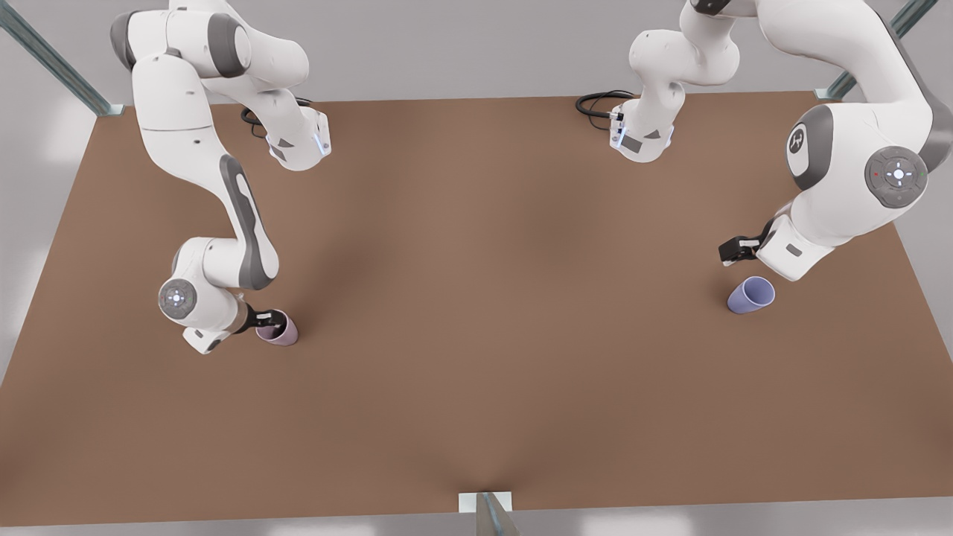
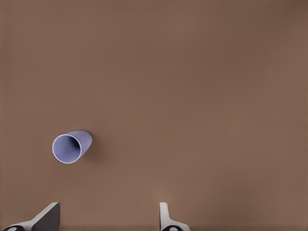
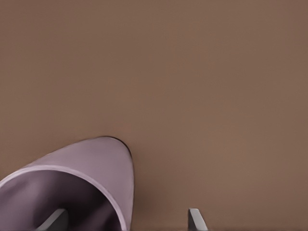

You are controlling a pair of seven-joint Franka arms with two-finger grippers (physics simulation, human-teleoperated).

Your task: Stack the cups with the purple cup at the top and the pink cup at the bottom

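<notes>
Right end effector (image 1: 277, 321) straddles pink cup (image 1: 279, 329) rim; purple cup (image 1: 750, 295) near left end effector (image 1: 728, 253).

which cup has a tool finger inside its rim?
The pink cup, at the front view's left: the right tool straddles its wall. The purple cup stands apart from the left tool.

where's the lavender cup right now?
The bluish-lavender tapered cup stands on the brown table at the front view's right, just below the left end effector, far from the dusty-pink cup.
</notes>
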